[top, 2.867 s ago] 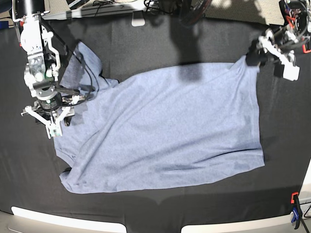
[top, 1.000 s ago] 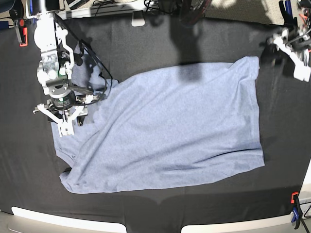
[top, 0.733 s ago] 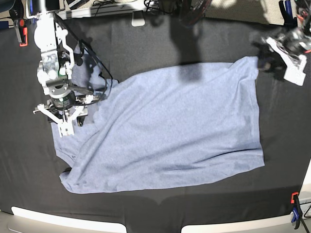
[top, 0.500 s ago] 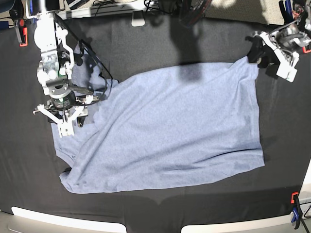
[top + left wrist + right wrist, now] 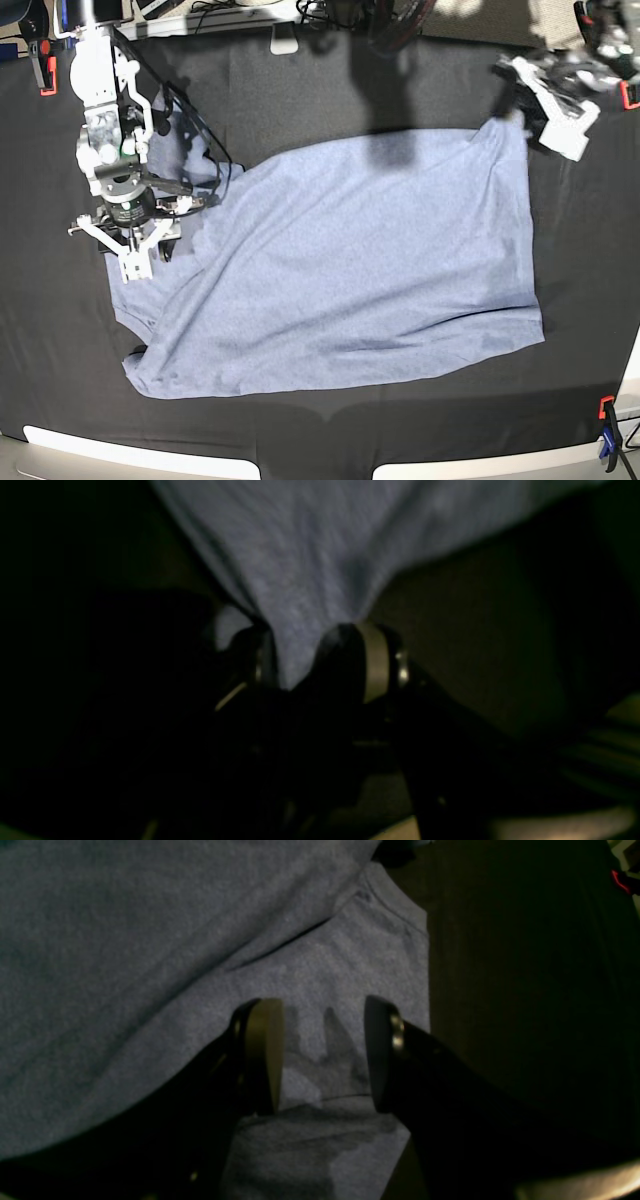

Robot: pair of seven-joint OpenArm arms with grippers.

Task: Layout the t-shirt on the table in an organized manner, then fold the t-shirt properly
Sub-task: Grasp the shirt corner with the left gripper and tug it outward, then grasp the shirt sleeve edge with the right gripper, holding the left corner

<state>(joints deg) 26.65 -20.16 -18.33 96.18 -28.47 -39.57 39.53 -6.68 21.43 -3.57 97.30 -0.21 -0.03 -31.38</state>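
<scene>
The light blue-grey t-shirt (image 5: 350, 270) lies spread on the black table (image 5: 300, 90), wrinkled at its left end. My left gripper (image 5: 516, 110) is at the shirt's far right corner; in the left wrist view it (image 5: 295, 655) is part open with a peak of the shirt (image 5: 310, 570) between its fingers. My right gripper (image 5: 138, 260) hovers over the shirt's left end. In the right wrist view it (image 5: 322, 1055) is open, with the shirt (image 5: 150, 965) under and between the fingers (image 5: 265, 1055) and the hem edge at the right.
An orange-black clamp (image 5: 607, 428) stands at the front right corner and another (image 5: 40, 66) at the back left. Cables and white items (image 5: 283, 42) line the back edge. White panels (image 5: 130, 456) run along the front edge.
My left gripper came back from the far right to the shirt's far right corner. My right gripper shifted slightly right early on, then stayed still.
</scene>
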